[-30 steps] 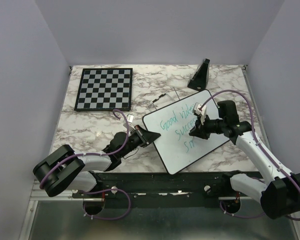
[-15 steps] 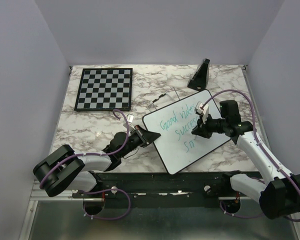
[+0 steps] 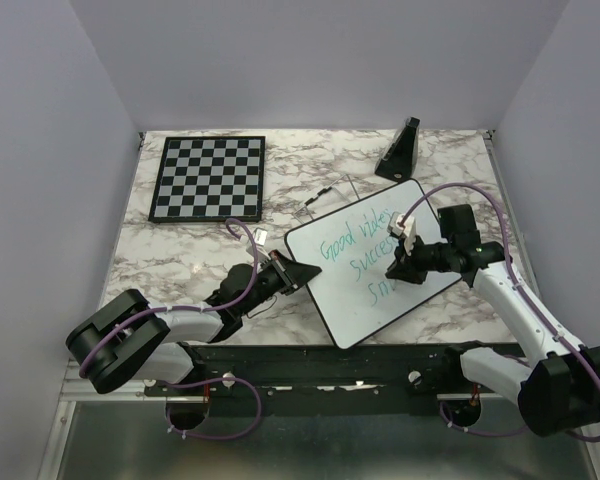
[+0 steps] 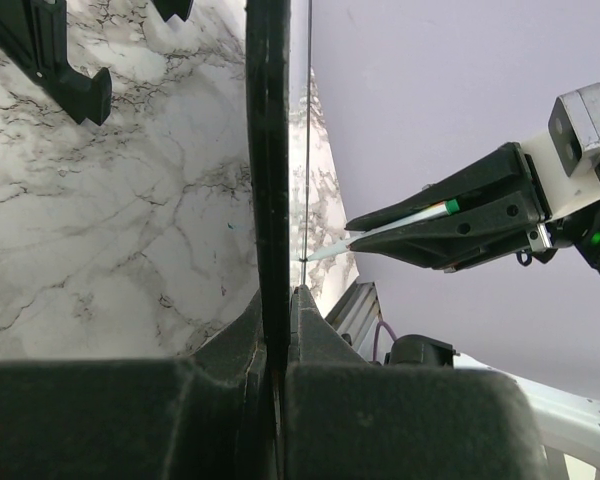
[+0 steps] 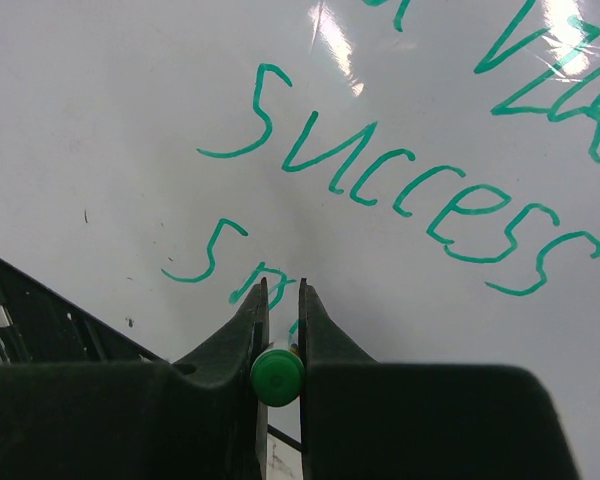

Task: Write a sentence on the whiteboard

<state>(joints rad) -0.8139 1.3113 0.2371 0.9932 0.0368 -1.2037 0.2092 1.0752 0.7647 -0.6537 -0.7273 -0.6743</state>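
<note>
Here, whiteboard (image 3: pixel 345 312): lies slanted on the marble table (image 3: pixel 180 255), right of centre, just beyond the arm bases.
Sentence (image 3: pixel 358 252): teal handwriting in three lines, "Good vi…", "Success", and a third line reading only "Sm".
Left gripper (image 3: pixel 300 272): fingers pinched on the whiteboard's left edge.
Right gripper (image 3: pixel 392 268): clamped around a green marker (image 5: pixel 277 378), its tip meeting the board at the third line.
Chessboard (image 3: pixel 208 177): far left of the table, well apart.

white whiteboard (image 3: pixel 365 300) lies tilted, teal sentence (image 3: pixel 358 252) partly written.
</note>
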